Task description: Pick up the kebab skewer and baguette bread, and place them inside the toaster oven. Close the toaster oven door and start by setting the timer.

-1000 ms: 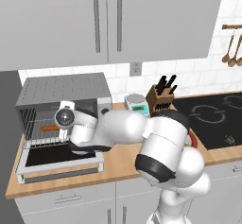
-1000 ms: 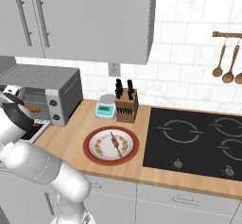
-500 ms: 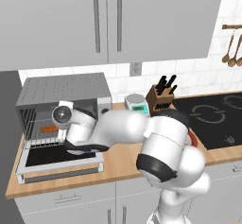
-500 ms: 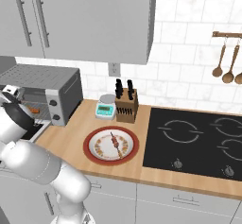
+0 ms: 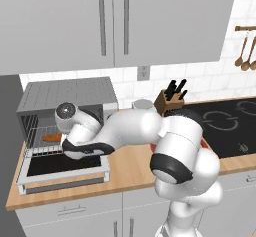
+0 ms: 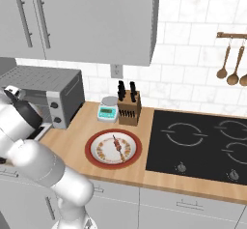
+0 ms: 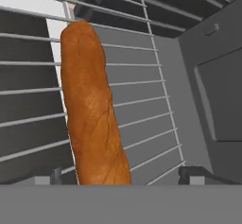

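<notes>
gripper [image 7: 120,175]: jaws stand wide apart and hold nothing; the two dark tips sit either side of the near end of the loaf, clear of it.
baguette [image 7: 92,109]: lies on the wire rack [image 7: 142,100] inside the oven, straight ahead of the gripper in the hand view, its long axis running away from the tips into the cavity. In the left base view the baguette [image 5: 51,137] shows as an orange strip on the rack, just left of the hand.
oven [image 5: 70,98]: on the counter at the left; its door [image 5: 62,167] hangs open and flat below the hand.
skewer [image 6: 117,146]: on the red plate [image 6: 92,143] in front of the knife block [image 6: 128,108], well apart from the oven and to the right of it.
key relation: the skewer lies behind and to the right of the gripper, which points into the oven; its stick runs roughly front to back across the plate. Judged from this, the hand has to back out over the door and swing right across the counter to reach it.
step in hand: the loaf looks placed; skewer, door and timer are not yet done.
hidden: the arm covers the oven's right panel in the left base view, so the knobs [image 6: 56,112] are seen from the right base view, small. Whether the loaf's near end touches a tip is hard to tell; the bottom of the hand view cuts it off.
</notes>
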You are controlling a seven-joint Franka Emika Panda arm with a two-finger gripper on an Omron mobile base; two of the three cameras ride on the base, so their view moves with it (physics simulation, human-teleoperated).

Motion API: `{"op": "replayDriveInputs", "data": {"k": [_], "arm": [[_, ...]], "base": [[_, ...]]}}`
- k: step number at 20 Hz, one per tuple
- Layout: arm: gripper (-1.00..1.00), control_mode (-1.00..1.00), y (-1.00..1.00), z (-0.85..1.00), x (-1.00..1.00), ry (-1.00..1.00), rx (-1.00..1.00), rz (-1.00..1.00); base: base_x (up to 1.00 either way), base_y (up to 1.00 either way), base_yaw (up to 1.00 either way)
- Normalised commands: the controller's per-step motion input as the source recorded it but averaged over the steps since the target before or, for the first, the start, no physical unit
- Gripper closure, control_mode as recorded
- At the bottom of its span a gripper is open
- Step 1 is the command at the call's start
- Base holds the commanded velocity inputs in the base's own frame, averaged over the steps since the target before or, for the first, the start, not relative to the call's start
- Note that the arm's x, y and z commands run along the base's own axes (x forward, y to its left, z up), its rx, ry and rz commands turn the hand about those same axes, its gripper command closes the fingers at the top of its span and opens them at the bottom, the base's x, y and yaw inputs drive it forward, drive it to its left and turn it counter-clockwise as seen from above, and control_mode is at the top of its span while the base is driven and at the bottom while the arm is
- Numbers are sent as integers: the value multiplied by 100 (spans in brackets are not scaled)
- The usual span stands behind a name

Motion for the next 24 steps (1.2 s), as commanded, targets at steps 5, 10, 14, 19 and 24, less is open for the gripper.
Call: {"op": "replayDriveInputs", "data": {"k": [5,10,14,19,24], "arm": [[-100,-100,0,13,-37,5,0,0],[-100,-100,-28,12,-79,0,-3,-16],[-100,-100,-92,6,-33,3,-5,-27],[-100,-100,-100,8,-43,1,0,-34],[-100,-100,-100,8,-39,4,0,-33]], "base": [[0,0,0],[0,0,0],[0,0,0],[0,0,0],[0,0,0]]}}
